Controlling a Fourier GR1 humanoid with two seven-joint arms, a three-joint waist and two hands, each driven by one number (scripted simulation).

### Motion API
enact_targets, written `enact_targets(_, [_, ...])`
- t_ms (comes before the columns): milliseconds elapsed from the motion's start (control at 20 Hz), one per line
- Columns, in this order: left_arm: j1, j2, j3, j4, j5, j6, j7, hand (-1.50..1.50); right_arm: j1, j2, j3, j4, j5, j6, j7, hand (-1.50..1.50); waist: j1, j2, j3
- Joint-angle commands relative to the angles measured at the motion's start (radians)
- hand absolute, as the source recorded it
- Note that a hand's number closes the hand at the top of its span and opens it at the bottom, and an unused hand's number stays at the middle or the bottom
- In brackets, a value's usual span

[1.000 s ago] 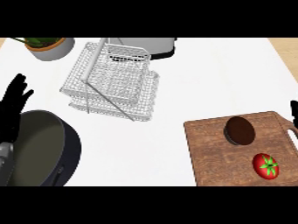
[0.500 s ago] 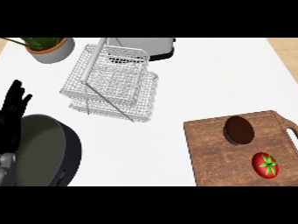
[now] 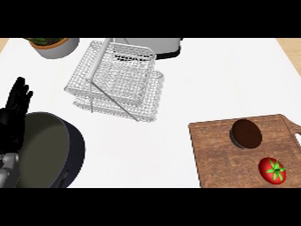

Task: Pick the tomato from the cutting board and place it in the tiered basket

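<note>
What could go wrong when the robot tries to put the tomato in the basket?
The tomato is round and lies free on the cutting board, so a nudge might roll it off. The dark brown round thing sits close beside it and could get bumped. The tiered basket stands far across the counter, a long carry.

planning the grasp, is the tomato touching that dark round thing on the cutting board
Apart. The head view shows bare cutting board between the tomato and the dark round thing.
</note>
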Motion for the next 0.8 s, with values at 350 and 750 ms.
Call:
enact_targets(350, [0.121, -0.13, -0.135, 0.058, -0.002, -0.037, 0.031, 0.0, 0.182, -0.152, 0.028, -0.24, 0.265, -0.022, 0.373, -1.5, 0.055, 0.03, -0.025])
enact_targets(750, [0.109, -0.165, -0.153, 0.065, -0.027, -0.023, 0.027, 0.0, 0.197, -0.153, 0.133, -0.333, 0.445, -0.037, 0.564, -1.5, 0.078, 0.031, -0.021])
